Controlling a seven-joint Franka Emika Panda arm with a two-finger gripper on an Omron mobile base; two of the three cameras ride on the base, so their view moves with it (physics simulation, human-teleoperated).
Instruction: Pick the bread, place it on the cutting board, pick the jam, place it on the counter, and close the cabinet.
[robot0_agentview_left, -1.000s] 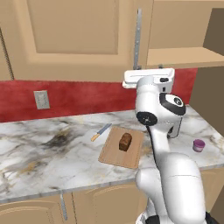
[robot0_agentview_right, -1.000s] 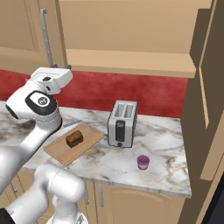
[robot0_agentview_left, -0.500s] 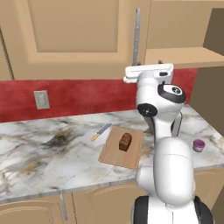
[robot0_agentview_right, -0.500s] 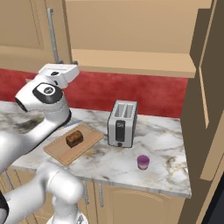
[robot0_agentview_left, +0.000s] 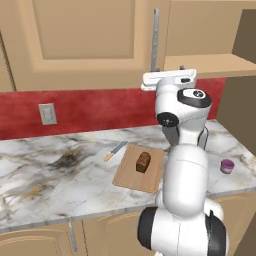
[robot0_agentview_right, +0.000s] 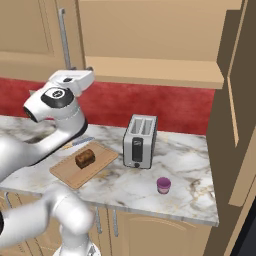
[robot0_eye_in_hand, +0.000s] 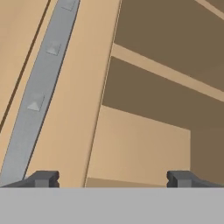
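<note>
The dark brown bread (robot0_agentview_left: 143, 162) (robot0_agentview_right: 85, 158) lies on the wooden cutting board (robot0_agentview_left: 131, 175) (robot0_agentview_right: 67, 172). The purple jam (robot0_agentview_left: 227, 166) (robot0_agentview_right: 163, 185) stands on the marble counter (robot0_agentview_left: 50, 170) (robot0_agentview_right: 185, 165), near its right end. My gripper (robot0_agentview_left: 169, 70) (robot0_agentview_right: 80, 70) (robot0_eye_in_hand: 112, 179) is raised to the cabinet's lower edge, open, holding nothing. In the hand view it faces the cabinet (robot0_eye_in_hand: 144, 100), whose brown shelves show to the right of a silver bar handle (robot0_eye_in_hand: 39, 87). One cabinet door (robot0_agentview_right: 240, 110) stands swung out at the right.
A silver toaster (robot0_agentview_right: 140, 141) stands on the counter between board and jam. A knife (robot0_agentview_left: 115, 150) (robot0_agentview_right: 80, 142) lies just behind the board. A wall outlet (robot0_agentview_left: 48, 114) sits on the red backsplash. The left cabinet door (robot0_agentview_left: 85, 40) is still partly open.
The hand has risen a little toward the cabinet's bottom edge and the arm's upper links have straightened. Bread, board and jam have not moved.
</note>
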